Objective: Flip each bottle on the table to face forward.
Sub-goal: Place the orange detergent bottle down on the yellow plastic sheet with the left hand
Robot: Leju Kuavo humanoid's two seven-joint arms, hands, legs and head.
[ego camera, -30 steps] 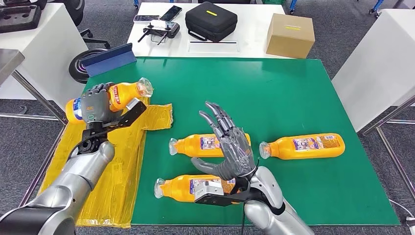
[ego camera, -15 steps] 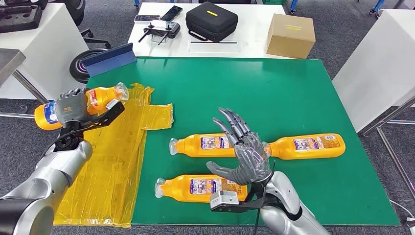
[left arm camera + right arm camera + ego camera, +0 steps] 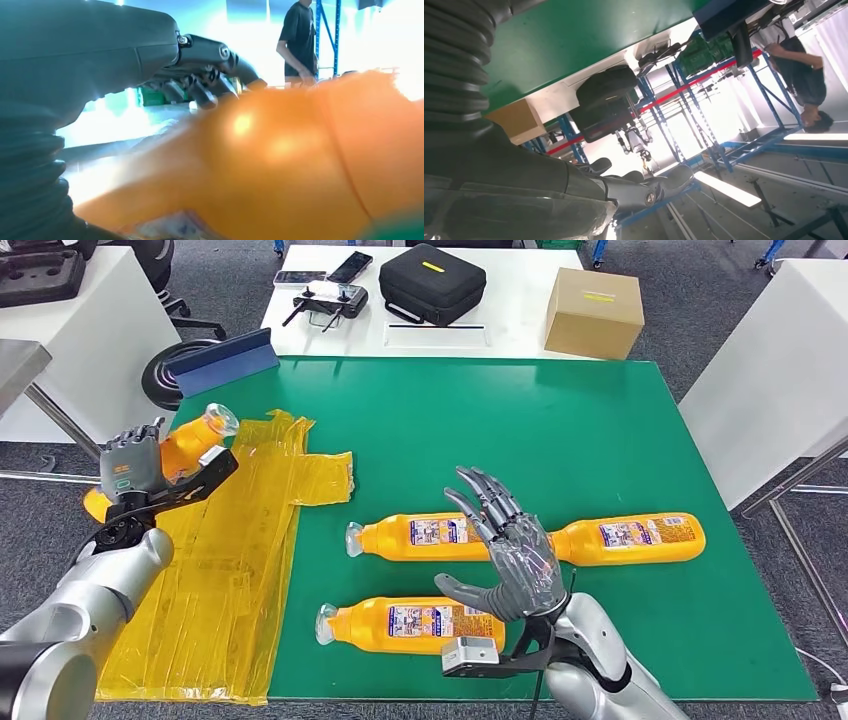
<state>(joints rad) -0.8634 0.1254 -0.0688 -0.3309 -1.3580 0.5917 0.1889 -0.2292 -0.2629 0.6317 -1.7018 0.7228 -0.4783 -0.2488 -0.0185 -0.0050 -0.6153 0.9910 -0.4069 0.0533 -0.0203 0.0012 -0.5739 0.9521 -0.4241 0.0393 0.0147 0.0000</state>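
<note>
Left hand grips one orange bottle off the counter's left edge; base hidden.
Right hand, released, fingers spread, hovers over three bottles near the front edge, partly covering them.

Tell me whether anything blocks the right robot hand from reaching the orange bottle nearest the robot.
Nothing visible does. The right robot hand hovers open well above the nearest orange plastic bottle lying on the green table; only open air separates them in the head view.
</note>
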